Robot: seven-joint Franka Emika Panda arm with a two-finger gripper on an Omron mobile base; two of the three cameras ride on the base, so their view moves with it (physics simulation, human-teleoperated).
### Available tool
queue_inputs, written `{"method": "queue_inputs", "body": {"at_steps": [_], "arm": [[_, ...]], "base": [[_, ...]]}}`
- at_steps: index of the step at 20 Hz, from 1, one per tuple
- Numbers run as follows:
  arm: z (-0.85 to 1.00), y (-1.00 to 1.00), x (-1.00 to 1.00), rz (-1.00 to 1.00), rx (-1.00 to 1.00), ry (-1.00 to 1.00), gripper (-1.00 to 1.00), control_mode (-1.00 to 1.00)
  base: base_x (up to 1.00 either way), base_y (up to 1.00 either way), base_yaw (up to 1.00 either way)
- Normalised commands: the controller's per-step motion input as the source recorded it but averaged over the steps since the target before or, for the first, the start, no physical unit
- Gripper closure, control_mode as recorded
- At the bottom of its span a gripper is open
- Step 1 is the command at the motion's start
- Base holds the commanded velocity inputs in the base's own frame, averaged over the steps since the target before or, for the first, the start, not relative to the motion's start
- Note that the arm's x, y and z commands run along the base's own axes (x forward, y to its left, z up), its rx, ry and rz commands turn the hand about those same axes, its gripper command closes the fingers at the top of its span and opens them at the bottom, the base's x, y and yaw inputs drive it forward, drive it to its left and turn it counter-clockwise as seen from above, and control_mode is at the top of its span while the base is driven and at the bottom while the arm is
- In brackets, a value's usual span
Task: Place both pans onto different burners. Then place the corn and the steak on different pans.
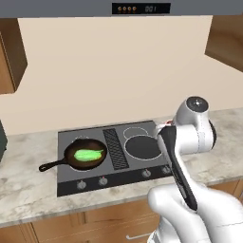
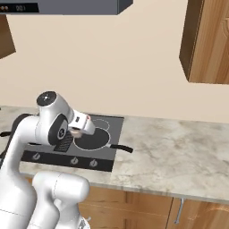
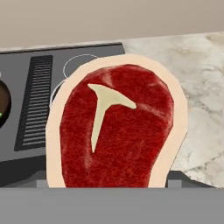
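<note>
The jaws stand wide around the raw red steak with its pale fat rim and white T-shaped bone mark [image 3: 114, 131], grasping it; in the hand view the slab stands upright right in front of the camera and hides the fingertips.

The only writing is the light digits '001' on the dark display of the grey range hood [image 1: 141, 8].

The white arm bends up from the base to a rounded elbow, then reaches forward and down, holding the gripper [image 2: 77, 132] over the flat dark grey pan with the long thin handle [image 2: 95, 142]. That pan sits on the right front burner of the dark glass cooktop [image 1: 85, 178].

Further left, past the ribbed grille [image 1: 115, 148], the bright green corn cob [image 1: 88, 154] lies inside the dark-brown cast-iron skillet [image 1: 72, 160] on the left front burner. Behind runs the marbled grey counter [image 2: 179, 152].
</note>
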Motion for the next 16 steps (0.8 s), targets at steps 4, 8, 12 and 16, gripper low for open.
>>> {"method": "queue_inputs", "body": {"at_steps": [4, 8, 12, 16], "arm": [[-0.53, 0.27, 0.69, 0.01, 0.0, 0.0, 1.0, -1.0], [-0.56, 0.27, 0.7, 0.0, 0.0, 0.0, 1.0, -1.0], [-0.6, 0.14, 0.52, 0.0, 0.0, 0.0, 1.0, -1.0], [-0.57, 0.0, 0.32, 0.0, 0.02, 0.0, 1.0, -1.0]], "base": [[0.0, 0.0, 0.0], [0.0, 0.0, 0.0], [0.0, 0.0, 0.0], [0.0, 0.0, 0.0]]}}
